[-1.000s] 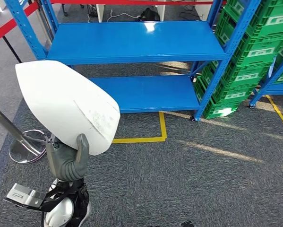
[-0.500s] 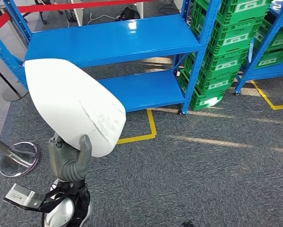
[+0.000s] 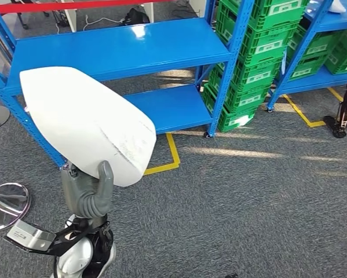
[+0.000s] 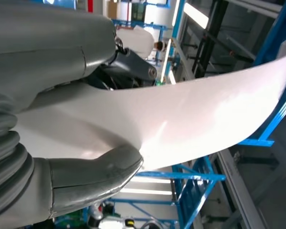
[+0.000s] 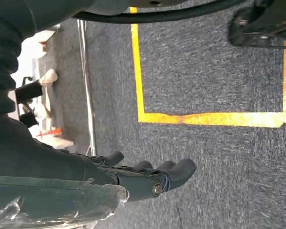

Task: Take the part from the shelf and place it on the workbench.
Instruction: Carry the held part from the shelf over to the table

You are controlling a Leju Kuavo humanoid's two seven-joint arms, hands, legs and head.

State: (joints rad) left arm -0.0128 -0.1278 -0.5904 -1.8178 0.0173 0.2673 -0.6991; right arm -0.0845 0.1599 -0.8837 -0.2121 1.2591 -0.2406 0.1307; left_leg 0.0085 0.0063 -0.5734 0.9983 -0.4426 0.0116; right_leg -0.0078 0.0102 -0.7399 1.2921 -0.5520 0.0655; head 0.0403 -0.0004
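A large white curved shell part (image 3: 86, 124) is held up at the lower left of the head view by my left hand (image 3: 87, 194), whose grey thumb presses on its near edge. In the left wrist view the same white part (image 4: 177, 119) spans the picture, pinched between the thumb (image 4: 98, 176) and the fingers behind it. My right hand (image 5: 148, 179) hangs over the carpet with its dark fingers stretched out straight and nothing in them. The blue shelf (image 3: 119, 49) stands behind the part, its two boards bare.
Stacked green crates (image 3: 254, 58) stand right of the blue shelf, with another blue rack (image 3: 324, 52) beyond them. Yellow floor tape (image 3: 174, 156) marks the grey carpet. A chrome stanchion base (image 3: 5, 202) lies at the lower left. A dark robot leg (image 3: 344, 113) stands at far right.
The whole scene has slid left in the head view as the camera turns right. The white part stays in my left hand in the same place relative to me.
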